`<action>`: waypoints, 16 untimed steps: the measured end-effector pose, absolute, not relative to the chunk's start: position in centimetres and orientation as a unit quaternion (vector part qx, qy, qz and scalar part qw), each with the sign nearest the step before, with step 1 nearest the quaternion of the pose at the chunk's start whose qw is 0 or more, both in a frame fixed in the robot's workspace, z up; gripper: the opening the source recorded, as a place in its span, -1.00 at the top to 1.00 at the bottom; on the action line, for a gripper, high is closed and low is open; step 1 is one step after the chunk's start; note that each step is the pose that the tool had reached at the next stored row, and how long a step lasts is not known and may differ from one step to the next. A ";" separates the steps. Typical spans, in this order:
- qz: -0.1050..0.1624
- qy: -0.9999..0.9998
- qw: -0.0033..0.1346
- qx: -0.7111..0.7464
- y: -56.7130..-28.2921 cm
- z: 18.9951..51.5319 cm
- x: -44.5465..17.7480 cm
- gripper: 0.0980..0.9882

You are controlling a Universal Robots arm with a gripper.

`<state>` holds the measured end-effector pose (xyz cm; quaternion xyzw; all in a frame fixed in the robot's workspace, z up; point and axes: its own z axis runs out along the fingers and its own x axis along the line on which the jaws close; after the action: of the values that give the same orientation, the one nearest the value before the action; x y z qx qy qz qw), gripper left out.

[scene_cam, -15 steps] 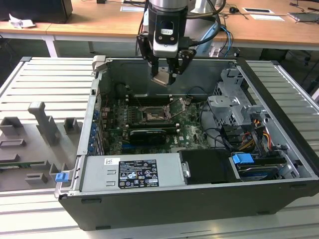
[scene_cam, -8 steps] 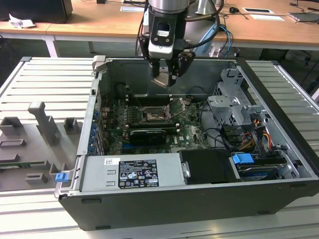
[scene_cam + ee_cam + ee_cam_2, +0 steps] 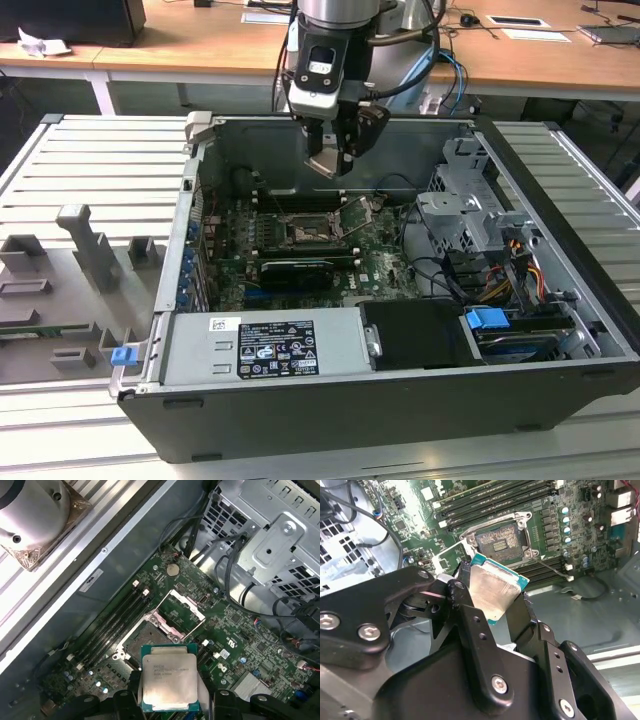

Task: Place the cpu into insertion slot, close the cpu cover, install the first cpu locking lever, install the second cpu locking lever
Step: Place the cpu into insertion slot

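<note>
My gripper [image 3: 330, 163] hangs inside the open computer case, above the motherboard, shut on the cpu [image 3: 169, 677]. The chip's silver-tan top [image 3: 495, 592] sits between the two black fingers [image 3: 464, 605]. The insertion slot [image 3: 305, 232] lies below and a little apart from the chip, a silver-framed square socket [image 3: 142, 635] with a dark centre [image 3: 499, 541] and nothing in it. The cpu cover [image 3: 180, 610] is swung open, standing up at the socket's edge toward the exterior view's right [image 3: 356, 214]. A thin wire lever [image 3: 552, 570] sticks out beside the socket.
Long black memory slots [image 3: 115, 625] run alongside the socket. A silver drive cage [image 3: 470, 205] with cables fills the case at the exterior view's right. The power supply [image 3: 265, 345] spans the front. The case walls [image 3: 200, 160] ring the board. Grey fixtures [image 3: 85, 245] stand outside.
</note>
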<state>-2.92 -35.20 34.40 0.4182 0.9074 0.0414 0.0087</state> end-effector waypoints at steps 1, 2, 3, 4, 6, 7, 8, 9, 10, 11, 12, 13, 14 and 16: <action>0.041 0.906 0.009 0.422 -35.2 34.4 -2.9 0.03; 0.041 0.905 0.009 0.424 -35.2 34.3 -2.9 0.03; 0.041 0.904 0.009 0.424 -35.2 34.3 -2.9 0.03; 0.041 0.904 0.009 0.425 -35.2 34.2 -2.9 0.03; 0.041 0.904 0.009 0.425 -35.2 34.1 -2.9 0.03; 0.041 0.904 0.009 0.425 -35.2 34.1 -2.9 0.03; 0.041 0.904 0.009 0.425 -35.2 34.0 -2.9 0.03; 0.041 0.904 0.009 0.425 -35.2 34.0 -2.9 0.03; 0.041 0.904 0.009 0.425 -35.2 34.0 -2.9 0.03; 0.041 0.904 0.009 0.425 -35.2 33.9 -2.9 0.03; 0.041 0.904 0.009 0.425 -35.2 33.9 -2.9 0.03; 0.041 0.904 0.009 0.425 -35.2 33.9 -2.9 0.03; 0.041 0.904 0.009 0.425 -35.2 33.9 -2.9 0.03; 0.041 0.904 0.009 0.426 -35.2 33.8 -2.9 0.03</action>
<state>-2.92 -35.19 33.85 0.4256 0.9039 0.0411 0.0091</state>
